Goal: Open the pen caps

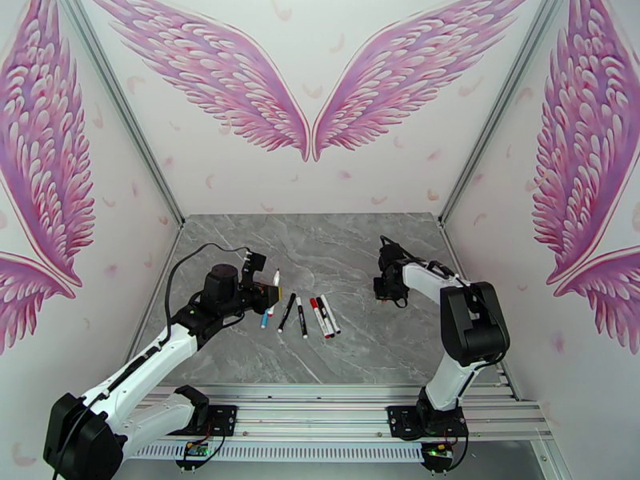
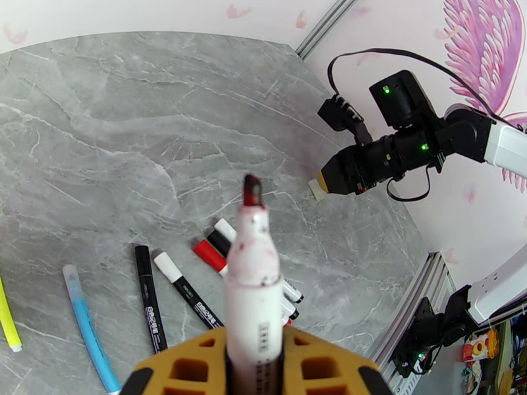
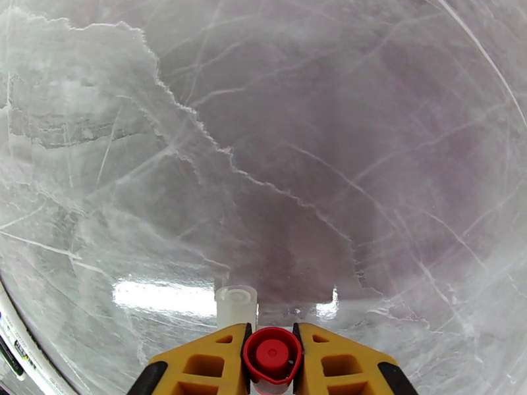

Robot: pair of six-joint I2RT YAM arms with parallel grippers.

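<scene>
1. grey marble desk [image 1: 352, 258] set between walls painted with pink wings. the other pens [image 1: 302, 315] lie in a loose row left of its middle, and a yellow pen [image 2: 8, 317] lies off to one side.
2. left gripper [image 2: 253, 337] pinches the white-barrelled marker [image 2: 252, 278] by its barrel, its red tip [image 2: 251, 190] bare and pointing away.
3. right gripper [image 3: 271, 334], well apart over the desk's right side, is pressed onto the red cap [image 3: 271, 355]. a small white cylinder [image 3: 236, 304] sits just beside one fingertip, and i cannot tell what it is.
4. handling, as a judgement: caps are light, stiff, smooth plastic, apt to slip or roll. take each across its middle, hold the barrel close to the cap, and pull straight along the pen.
</scene>
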